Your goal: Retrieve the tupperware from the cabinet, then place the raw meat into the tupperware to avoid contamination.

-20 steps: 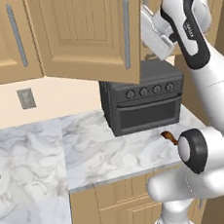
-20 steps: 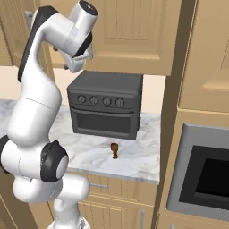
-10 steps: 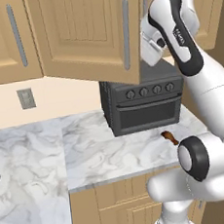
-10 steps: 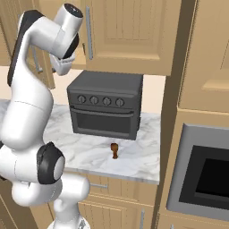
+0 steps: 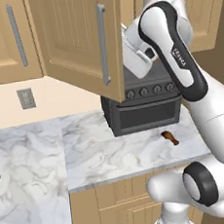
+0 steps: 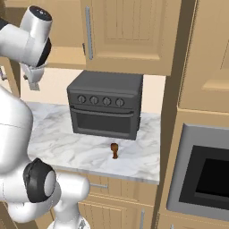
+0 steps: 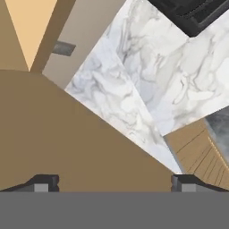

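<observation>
The cabinet door (image 5: 72, 40) with its grey bar handle (image 5: 104, 43) stands swung open toward me. My hand is up behind the door's edge, above the toaster oven. In the hand view my gripper (image 7: 114, 183) is open, its fingertips (image 7: 42, 183) wide apart over a plain brown wooden surface with nothing between them. The raw meat (image 5: 169, 137), a small reddish-brown drumstick (image 6: 114, 150), lies on the marble counter (image 5: 88, 150) in front of the oven. The tupperware is out of view.
A big dark grey toaster oven (image 5: 143, 110) with knobs (image 6: 105, 109) stands at the back of the counter under the cabinet. A wall outlet (image 5: 26, 98) sits to the left. A closed cabinet door (image 6: 129, 31) hangs above the oven, and a built-in oven (image 6: 205, 179) is at the right.
The cabinet door has swung further open to the left, and my hand has moved left along with it. The gripper stays open; the meat has not moved.
</observation>
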Robot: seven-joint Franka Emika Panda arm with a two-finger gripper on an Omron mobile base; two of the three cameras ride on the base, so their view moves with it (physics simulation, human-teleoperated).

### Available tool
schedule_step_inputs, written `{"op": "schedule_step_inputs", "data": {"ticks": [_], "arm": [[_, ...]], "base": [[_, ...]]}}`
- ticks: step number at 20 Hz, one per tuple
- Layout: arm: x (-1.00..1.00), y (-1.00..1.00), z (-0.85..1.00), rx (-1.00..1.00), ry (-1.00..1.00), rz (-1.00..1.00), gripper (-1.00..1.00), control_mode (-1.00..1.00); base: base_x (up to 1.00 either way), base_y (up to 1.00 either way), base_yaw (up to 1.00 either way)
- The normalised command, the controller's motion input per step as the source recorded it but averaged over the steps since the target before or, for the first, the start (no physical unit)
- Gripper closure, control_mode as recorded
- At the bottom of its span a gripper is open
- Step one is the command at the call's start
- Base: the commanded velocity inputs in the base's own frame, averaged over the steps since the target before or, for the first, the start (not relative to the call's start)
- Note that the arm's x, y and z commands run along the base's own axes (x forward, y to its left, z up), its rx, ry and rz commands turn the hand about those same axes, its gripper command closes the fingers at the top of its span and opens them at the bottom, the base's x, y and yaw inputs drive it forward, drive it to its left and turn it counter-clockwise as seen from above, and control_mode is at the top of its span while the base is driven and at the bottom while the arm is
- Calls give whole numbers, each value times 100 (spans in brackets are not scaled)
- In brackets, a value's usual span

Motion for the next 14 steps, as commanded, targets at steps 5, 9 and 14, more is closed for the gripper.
{"op": "schedule_step_inputs", "data": {"ticks": [5,9,14], "arm": [[-48,82,-6,-1,3,0,-100,-100],[-6,65,-15,-1,3,-4,-100,-100],[0,63,-14,-1,0,-9,-100,-100]], "base": [[0,0,0],[0,0,0],[0,0,0]]}}
